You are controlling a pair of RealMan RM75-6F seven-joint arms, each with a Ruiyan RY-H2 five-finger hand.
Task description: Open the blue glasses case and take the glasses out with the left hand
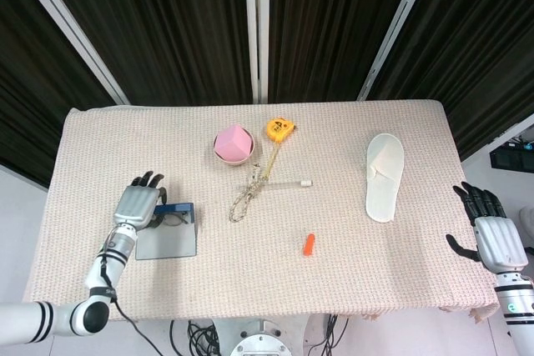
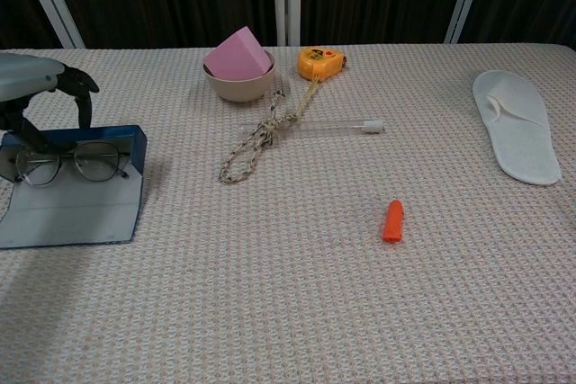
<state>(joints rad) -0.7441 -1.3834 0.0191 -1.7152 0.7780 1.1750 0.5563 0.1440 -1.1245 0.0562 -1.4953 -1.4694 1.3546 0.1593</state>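
Glasses (image 2: 72, 162) lie in the opened blue case (image 2: 76, 209), just below the left hand's (image 1: 140, 203) fingertips, exposed for lifting out. That hand grips the case's far edge, fingers curled downward; whether it touches the frame, I cannot tell. The right hand (image 1: 492, 235) hangs spread and empty off the desk (image 1: 334, 289).

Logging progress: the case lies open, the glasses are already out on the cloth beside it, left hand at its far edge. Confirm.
Wrong on the glasses: the chest view shows them lying inside the open case, not on the cloth. The left hand is at its far edge.
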